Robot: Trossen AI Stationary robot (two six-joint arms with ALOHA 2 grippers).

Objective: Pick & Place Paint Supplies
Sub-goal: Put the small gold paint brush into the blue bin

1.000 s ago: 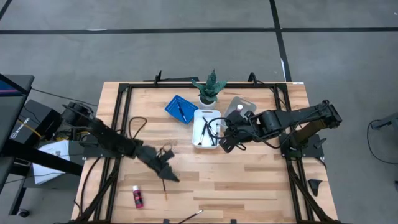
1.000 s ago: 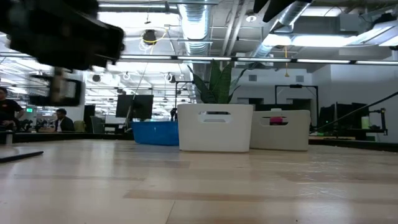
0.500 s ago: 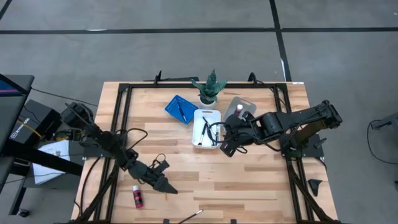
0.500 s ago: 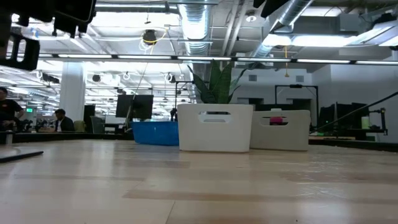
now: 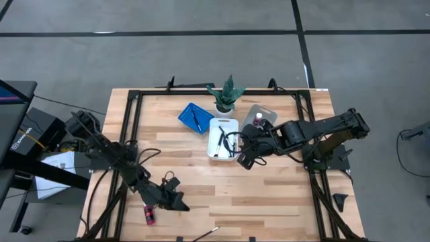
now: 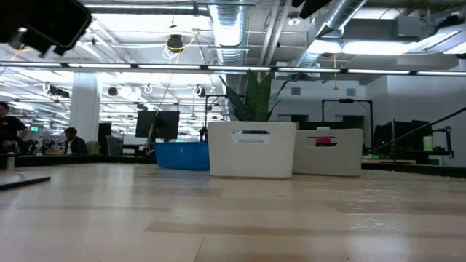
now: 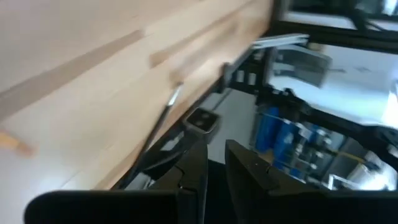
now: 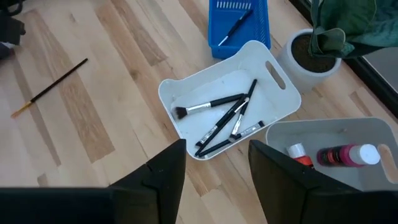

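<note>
left gripper (image 5: 180,204) low over table's front edge, fingers nearly together, nothing visibly between them; red bottle (image 5: 148,214) just beside it; thin brush (image 7: 163,120) lies ahead of jaws

right gripper (image 8: 214,165) jaws apart, empty, over white tray (image 8: 278,75) holding brushes (image 8: 225,115); grey tray (image 8: 367,129) with bottles beside

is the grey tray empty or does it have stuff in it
Not empty. The right wrist view shows the grey tray holding a pink bottle standing upright and a second, red one beside it.
</note>
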